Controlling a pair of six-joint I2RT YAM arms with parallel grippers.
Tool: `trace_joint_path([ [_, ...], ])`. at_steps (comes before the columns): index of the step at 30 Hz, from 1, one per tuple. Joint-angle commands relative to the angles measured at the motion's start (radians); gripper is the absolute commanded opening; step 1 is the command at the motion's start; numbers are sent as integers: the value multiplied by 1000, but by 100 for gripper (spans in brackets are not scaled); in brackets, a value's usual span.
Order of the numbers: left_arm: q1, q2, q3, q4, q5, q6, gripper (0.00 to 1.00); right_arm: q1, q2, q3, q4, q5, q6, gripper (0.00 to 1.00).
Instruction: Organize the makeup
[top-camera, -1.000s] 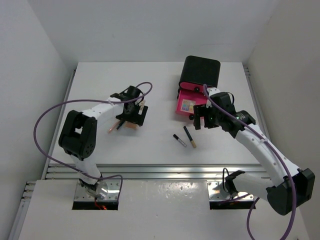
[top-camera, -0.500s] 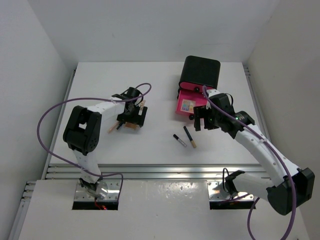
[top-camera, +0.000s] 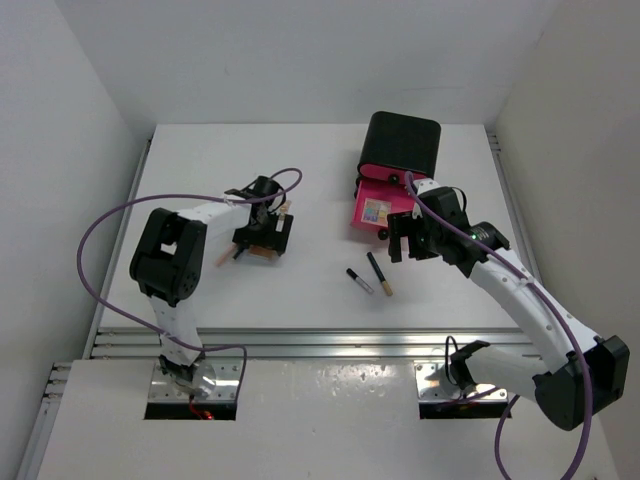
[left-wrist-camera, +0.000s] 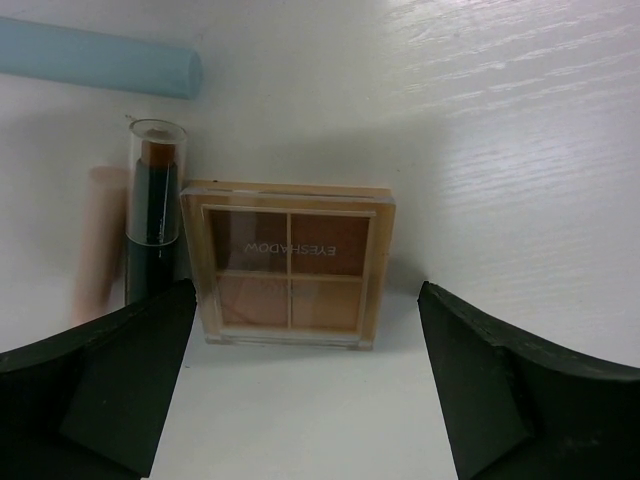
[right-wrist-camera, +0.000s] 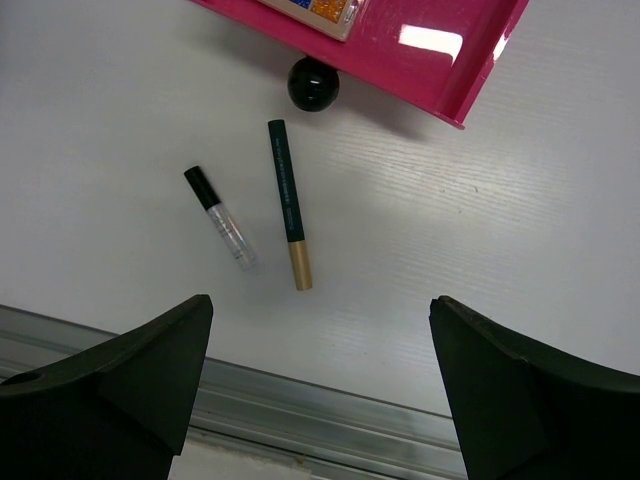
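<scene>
A tan four-pan eyeshadow palette (left-wrist-camera: 290, 265) lies on the white table just ahead of my open, empty left gripper (left-wrist-camera: 305, 400), between the lines of its fingers. Left of it lie a dark stick with a clear cap (left-wrist-camera: 152, 215), a pale peach stick (left-wrist-camera: 95, 245) and a pale blue stick (left-wrist-camera: 100, 58). In the top view the left gripper (top-camera: 266, 238) hovers over this palette (top-camera: 262, 253). My right gripper (right-wrist-camera: 320, 335) is open and empty above a dark gold-tipped stick (right-wrist-camera: 289, 205) and a black-capped clear stick (right-wrist-camera: 219, 217). A multicolour palette (top-camera: 374, 211) lies in the pink drawer (top-camera: 383, 195).
A black box (top-camera: 402, 145) stands at the back right with its pink drawer pulled out; the drawer's black knob (right-wrist-camera: 313, 83) sits close to the gold-tipped stick. A metal rail (top-camera: 320, 345) runs along the table's near edge. White walls enclose the table.
The left arm's elbow has swung a little to the right while its gripper stays over the tan palette. The right arm and the sticks have not moved.
</scene>
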Motion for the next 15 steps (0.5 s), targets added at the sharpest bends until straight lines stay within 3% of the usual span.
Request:
trace_joint_path([
  [1, 19, 17, 6, 11, -4, -6, 100, 5, -3, 26, 3, 14, 9, 90],
  [8, 19, 38, -3, 21, 17, 3, 99, 8, 2, 19, 9, 11, 17, 90],
  [11, 9, 47, -3, 31, 41, 14, 90, 6, 0, 26, 4, 12, 16, 90],
  [15, -33, 47, 6, 42, 51, 35, 71, 8, -7, 20, -16, 34, 12, 90],
])
